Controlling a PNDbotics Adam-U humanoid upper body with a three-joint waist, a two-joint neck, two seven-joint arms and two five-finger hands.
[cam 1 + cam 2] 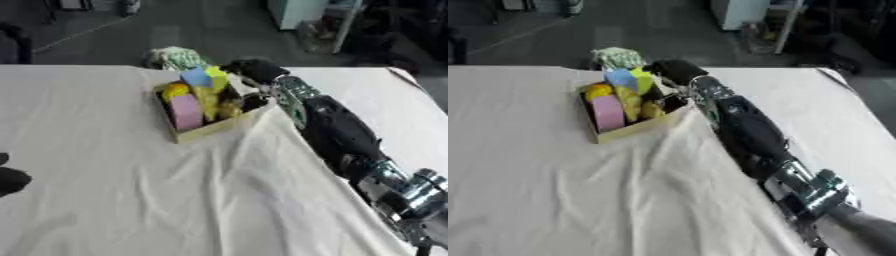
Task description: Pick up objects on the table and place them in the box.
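A small cardboard box [213,129] stands on the white cloth at the upper middle. It holds a pink block [185,111], a blue piece [196,77] and several yellow pieces [208,100], packed close together. My right arm reaches in from the lower right, and its black right hand [254,69] is over the box's far right corner, next to a yellow-green piece [217,76]. Whether the hand holds that piece is not clear. A dark shape at the left edge is my left hand [12,179], raised above the cloth.
A green and white bundle [175,57] lies just behind the box at the table's far edge. The white cloth [149,200] is wrinkled in front of the box. The table's right edge [420,87] runs beside my right arm, with dark floor beyond.
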